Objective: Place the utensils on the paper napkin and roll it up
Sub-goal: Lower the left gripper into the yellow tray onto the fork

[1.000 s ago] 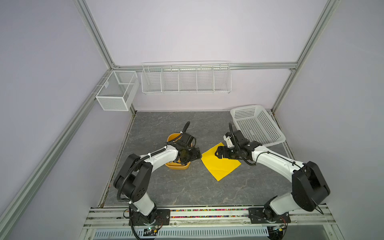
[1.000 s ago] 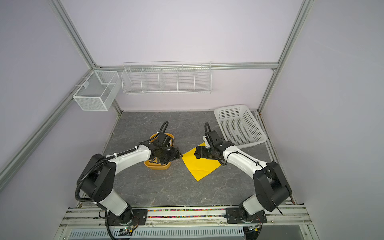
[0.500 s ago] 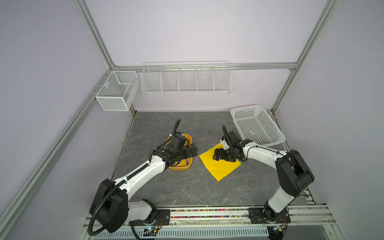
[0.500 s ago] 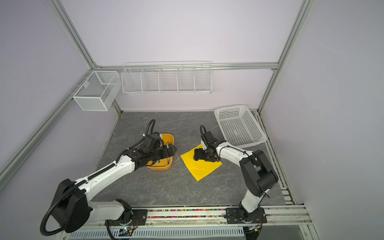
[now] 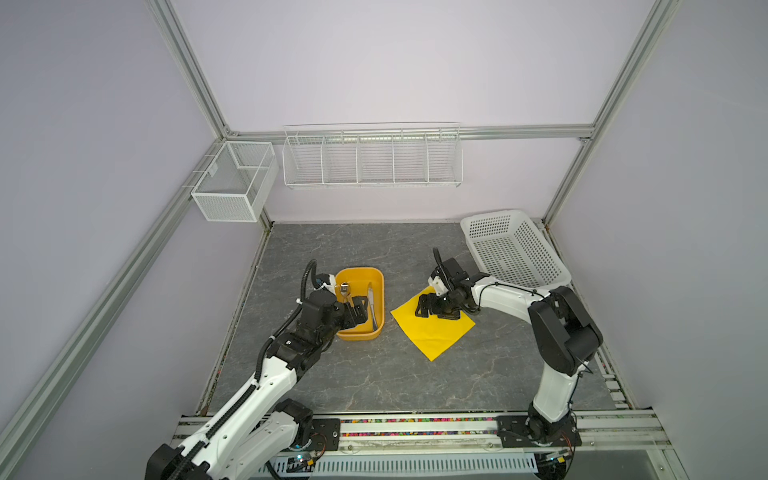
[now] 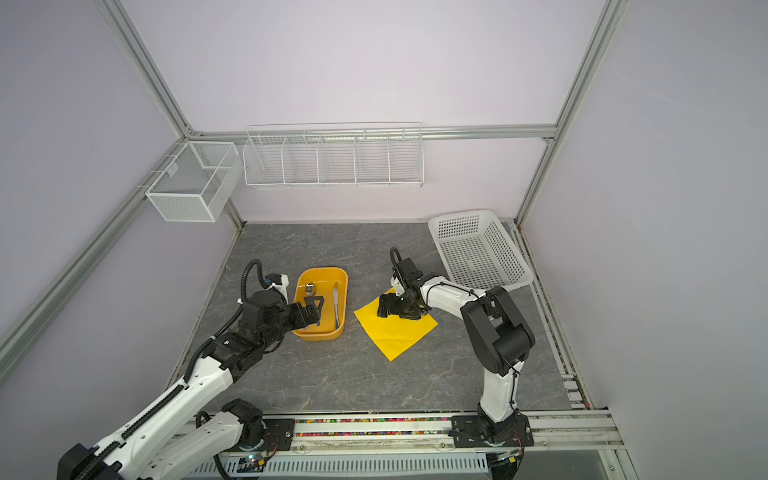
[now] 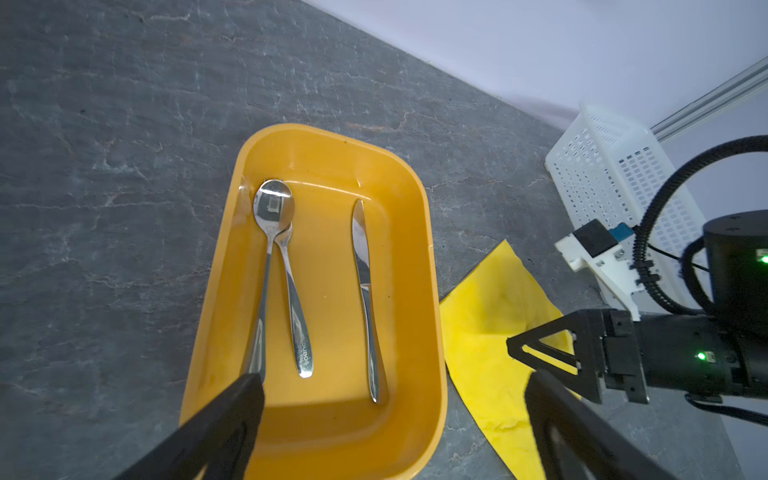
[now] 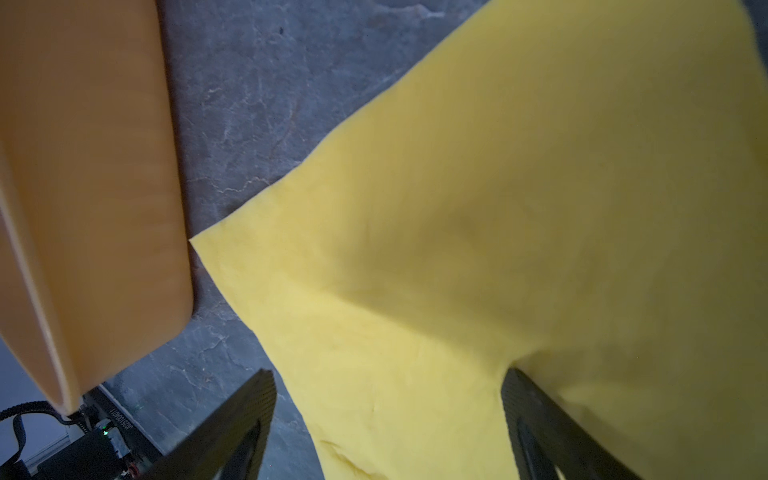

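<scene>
Left gripper gapes wide and empty over the near end of the orange tub, utensils inside straight ahead, handles toward its jaws, long axes running away; paper napkin flat beside the tub, under the open, empty right gripper.

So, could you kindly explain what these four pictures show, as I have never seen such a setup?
These are two robot arms on a grey table, each ending in a two-fingered gripper. Two pictures look down from overhead; the other two come from a camera on each wrist. On the table lie a yellow paper napkin, an orange-yellow tub and a white plastic basket. The tub holds the utensils: a spoon, a knife and a third piece partly under the spoon. The left gripper hangs open over the tub, the right gripper open over the napkin; neither holds anything.
</scene>
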